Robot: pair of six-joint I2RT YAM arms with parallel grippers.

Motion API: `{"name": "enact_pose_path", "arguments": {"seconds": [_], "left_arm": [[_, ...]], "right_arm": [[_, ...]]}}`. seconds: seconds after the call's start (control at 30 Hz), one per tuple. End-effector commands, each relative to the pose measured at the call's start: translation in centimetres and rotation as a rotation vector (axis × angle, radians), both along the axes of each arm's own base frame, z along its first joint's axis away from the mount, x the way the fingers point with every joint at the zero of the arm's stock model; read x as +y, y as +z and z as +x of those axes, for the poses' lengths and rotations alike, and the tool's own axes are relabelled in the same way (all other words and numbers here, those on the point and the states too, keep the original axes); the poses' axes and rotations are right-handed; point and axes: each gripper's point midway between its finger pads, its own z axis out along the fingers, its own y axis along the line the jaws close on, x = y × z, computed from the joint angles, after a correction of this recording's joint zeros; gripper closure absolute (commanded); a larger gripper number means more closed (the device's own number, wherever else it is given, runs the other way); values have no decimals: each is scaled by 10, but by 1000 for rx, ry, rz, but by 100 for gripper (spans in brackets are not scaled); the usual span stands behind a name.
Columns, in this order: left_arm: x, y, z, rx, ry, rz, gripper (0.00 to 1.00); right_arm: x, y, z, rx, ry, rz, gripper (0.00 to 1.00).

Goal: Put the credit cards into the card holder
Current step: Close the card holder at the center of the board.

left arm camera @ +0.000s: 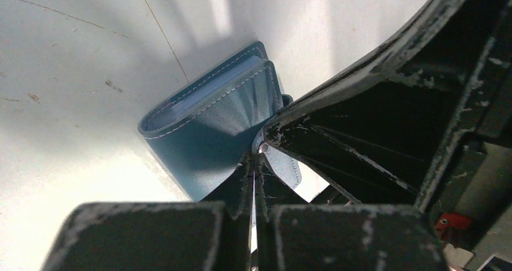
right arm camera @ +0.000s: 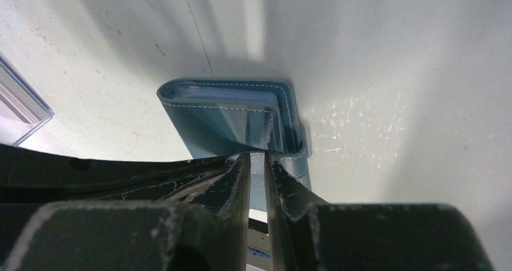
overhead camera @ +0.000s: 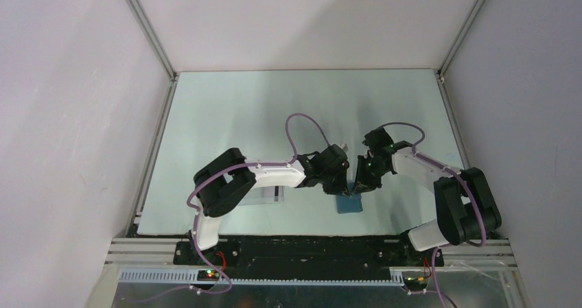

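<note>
The teal card holder (overhead camera: 350, 203) lies on the table between the two arms, its covers partly spread. A pale layer shows between the covers in the left wrist view (left arm camera: 212, 91); I cannot tell if it is cards. My left gripper (left arm camera: 255, 157) is shut, its tips pinching the end of the clasp tab. My right gripper (right arm camera: 257, 157) is shut on the holder's clasp tab, over the holder's front cover. Both grippers meet over the holder in the top view. A whitish piece with a dark stripe (overhead camera: 276, 193), perhaps a credit card, shows under the left arm.
A clear plastic box (overhead camera: 261, 195) sits left of the holder, mostly under the left forearm; its corner shows in the right wrist view (right arm camera: 18, 111). The right gripper's finger (left arm camera: 386, 102) crosses the left wrist view. White walls enclose the table (overhead camera: 274, 102).
</note>
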Motion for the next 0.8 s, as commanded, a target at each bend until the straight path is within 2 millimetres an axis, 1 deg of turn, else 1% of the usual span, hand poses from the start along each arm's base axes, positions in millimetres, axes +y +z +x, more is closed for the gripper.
{"name": "enact_pose_path", "arguments": {"seconds": [0.0,0.1,0.17,0.37,0.6,0.67,0.77], "left_arm": [[-7,27,-3,-35,-39,-46,100],[-7,26,-4,-33,-40,-44,100],[-6,22,-5,-28,-42,-37,100],[-5,20,-6,-26,-43,-33,100],[-5,19,-6,-23,-45,-32,100],[-6,18,-7,-21,-46,-30,100],[-5,18,-7,-22,-46,-30,100]], "right_arm": [[5,-2,16,-36,6,4,81],[6,-3,19,-38,5,10,81],[6,-2,22,-46,2,19,81],[9,6,30,-62,-3,41,80],[11,9,35,-70,-1,51,79],[11,9,36,-71,-1,50,79],[10,2,35,-57,1,34,79]]}}
